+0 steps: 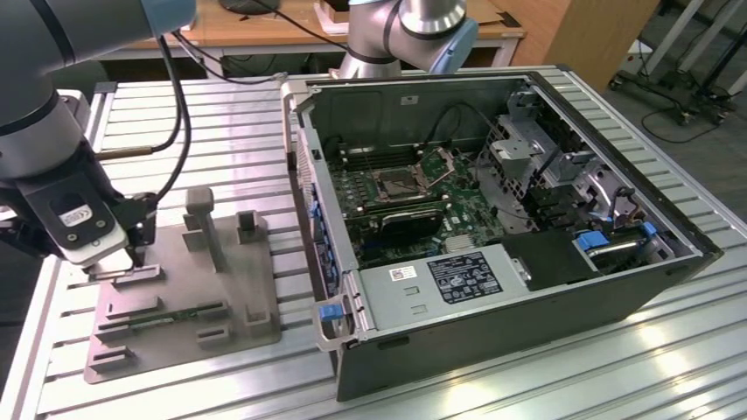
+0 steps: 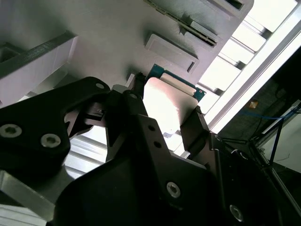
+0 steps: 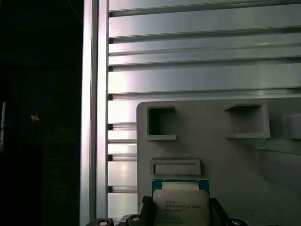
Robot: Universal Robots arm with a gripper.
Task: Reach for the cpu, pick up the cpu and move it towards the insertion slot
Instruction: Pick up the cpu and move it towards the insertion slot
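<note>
The cpu (image 3: 180, 203), a small square chip with a silvery top and green edge, sits between the two dark fingers of my gripper (image 3: 181, 213) in both wrist views. The fingers (image 2: 196, 126) press against opposite edges of the cpu (image 2: 167, 106), so the gripper (image 2: 165, 107) is shut on it. In the exterior view the gripper (image 1: 131, 261) is low over the corner of the grey plastic fixture (image 1: 240, 289) at the exterior view's left. The insertion slot (image 1: 397, 182), a silver-framed socket with its retaining frame raised, lies on the motherboard inside the open computer case (image 1: 502, 289), well to the exterior view's right.
A green memory stick (image 1: 175, 315) lies in the fixture, which also has upright posts (image 1: 201, 219). The case wall (image 1: 306, 201) stands between fixture and motherboard. A second arm's base (image 1: 403, 35) stands behind the case. The ribbed aluminium table (image 1: 198, 114) ends close to the fixture's outer side.
</note>
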